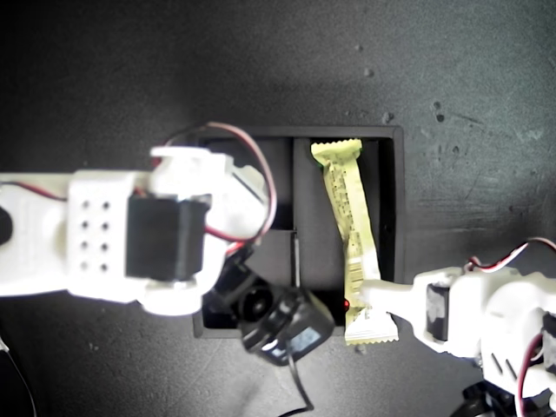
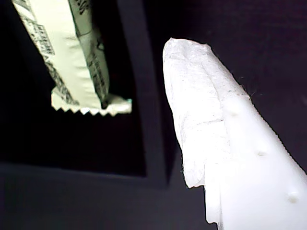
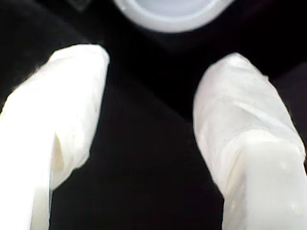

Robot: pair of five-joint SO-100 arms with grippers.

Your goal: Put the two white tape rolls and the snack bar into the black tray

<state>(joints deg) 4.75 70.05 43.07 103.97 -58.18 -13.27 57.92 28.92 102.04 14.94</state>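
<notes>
Two arms show in the exterior view, and you will find the black tray (image 1: 398, 200) between them, near the middle of the picture. The snack bar (image 1: 347, 208) lies lengthwise in the tray's long compartment on the exterior view's right. Its upper crimped end is inside the tray and its lower end sticks out over the near wall. My first gripper (image 1: 369, 300) reaches in from the exterior view's right and meets that lower end (you see one white finger touching the wrapper). Whether the jaws are parted or clamped I cannot tell. Another arm (image 1: 113, 234) comes in from the exterior view's left and covers the tray's two smaller compartments, so neither tape roll shows there.

Moving to the first wrist view, you get a zigzag end of the snack bar (image 2: 72, 57) against the dark tray floor, close to a tray wall (image 2: 139, 72). One tape-wrapped finger (image 2: 216, 143) stands on the other side of that wall. The second finger is out of frame.

Turning to the second wrist view, my second gripper (image 3: 148, 96) has its jaws spread wide with nothing between them. Both fingers (image 3: 72, 96) are wrapped in white. One white tape roll (image 3: 168, 19) sits just beyond the fingertips on a black surface (only part of its ring is in frame, and blurred).
</notes>
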